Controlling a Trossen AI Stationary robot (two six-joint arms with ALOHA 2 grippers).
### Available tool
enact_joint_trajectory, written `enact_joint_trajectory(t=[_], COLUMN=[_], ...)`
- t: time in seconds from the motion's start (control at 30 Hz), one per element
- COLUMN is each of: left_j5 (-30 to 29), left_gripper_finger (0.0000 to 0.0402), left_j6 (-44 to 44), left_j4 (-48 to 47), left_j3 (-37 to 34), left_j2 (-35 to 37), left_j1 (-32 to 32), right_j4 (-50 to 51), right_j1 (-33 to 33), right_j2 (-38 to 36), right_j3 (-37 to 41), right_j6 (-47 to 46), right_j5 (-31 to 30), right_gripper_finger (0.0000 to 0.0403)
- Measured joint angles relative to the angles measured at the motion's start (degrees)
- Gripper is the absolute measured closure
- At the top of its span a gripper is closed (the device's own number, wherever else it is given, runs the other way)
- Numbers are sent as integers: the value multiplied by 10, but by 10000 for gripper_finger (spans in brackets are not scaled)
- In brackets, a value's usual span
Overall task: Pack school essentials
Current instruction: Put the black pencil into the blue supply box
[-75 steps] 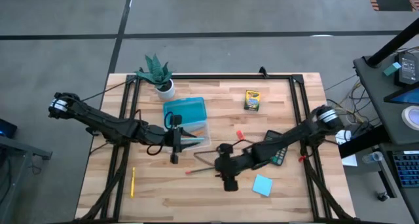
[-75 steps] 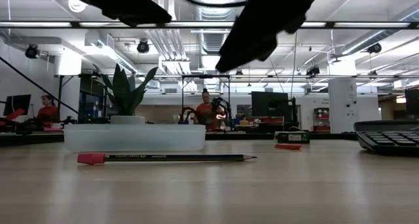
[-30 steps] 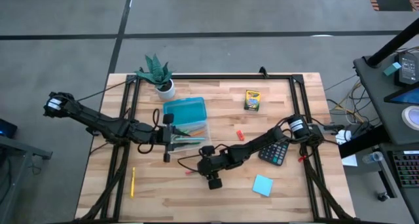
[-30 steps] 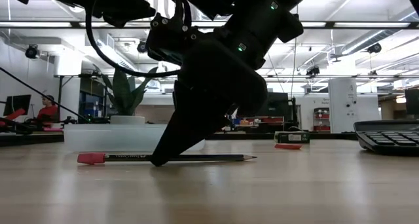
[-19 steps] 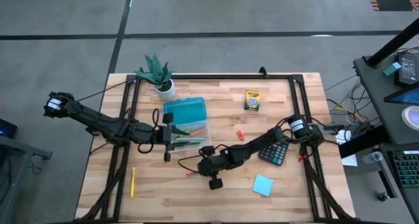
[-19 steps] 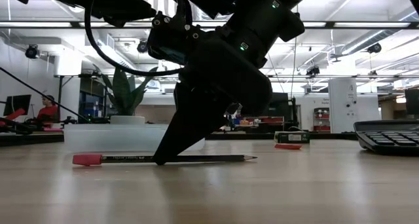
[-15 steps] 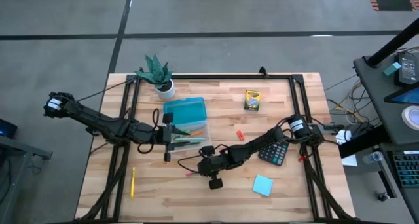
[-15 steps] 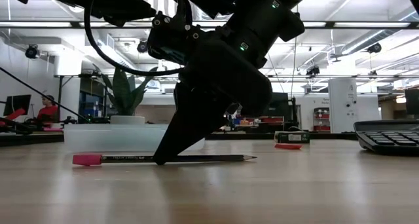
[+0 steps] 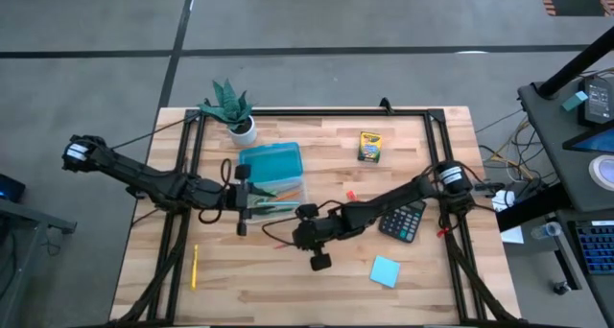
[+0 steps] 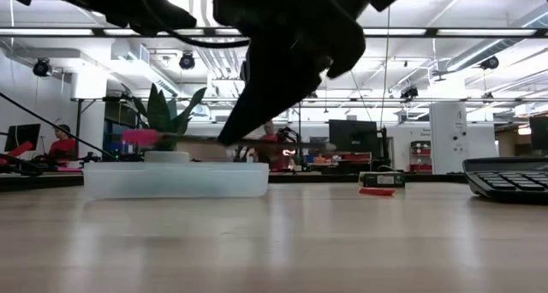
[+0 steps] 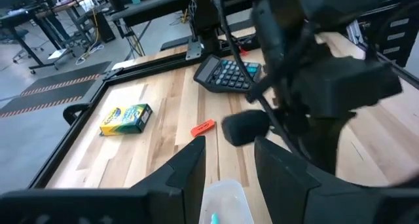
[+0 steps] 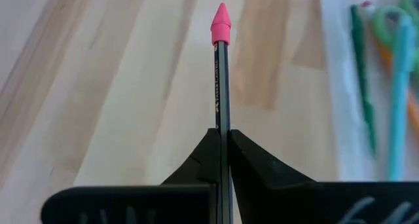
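Pinching a dark pencil (image 12: 220,99) with a pink eraser cap, the right claw (image 9: 299,230) holds it above the desk (image 9: 422,280) beside the clear box (image 10: 175,179); the left claw (image 11: 229,168) gapes over that box

Potted plant (image 9: 231,108) standing at table's (image 9: 317,280) far left corner (leaves fanning up). Calculator (image 9: 405,220) lying toward right edge, keys up. Bkgd: person (image 10: 62,142) sitting at a desk.
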State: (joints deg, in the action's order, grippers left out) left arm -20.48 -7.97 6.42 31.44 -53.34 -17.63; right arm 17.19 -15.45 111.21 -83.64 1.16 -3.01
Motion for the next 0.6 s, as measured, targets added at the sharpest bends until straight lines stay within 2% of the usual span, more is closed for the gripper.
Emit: enact_joint_trajectory(t=[0.23,0.4,0.6], left_j5=[-9,-42,-47], left_gripper_finger=[288,288,288], left_j6=[0,1,0], left_j4=[2,3,6], left_j3=[-25,-42,-46], left_j2=[32,65,91], left_j1=[0,0,0], right_j4=[8,5,6], right_j1=[44,82,120], right_j2=[-32,-30,-6], right_j3=[-1,-1,-38], right_j6=[0,11,37], right_j5=[-1,-1,0], right_gripper_finger=[390,390,390])
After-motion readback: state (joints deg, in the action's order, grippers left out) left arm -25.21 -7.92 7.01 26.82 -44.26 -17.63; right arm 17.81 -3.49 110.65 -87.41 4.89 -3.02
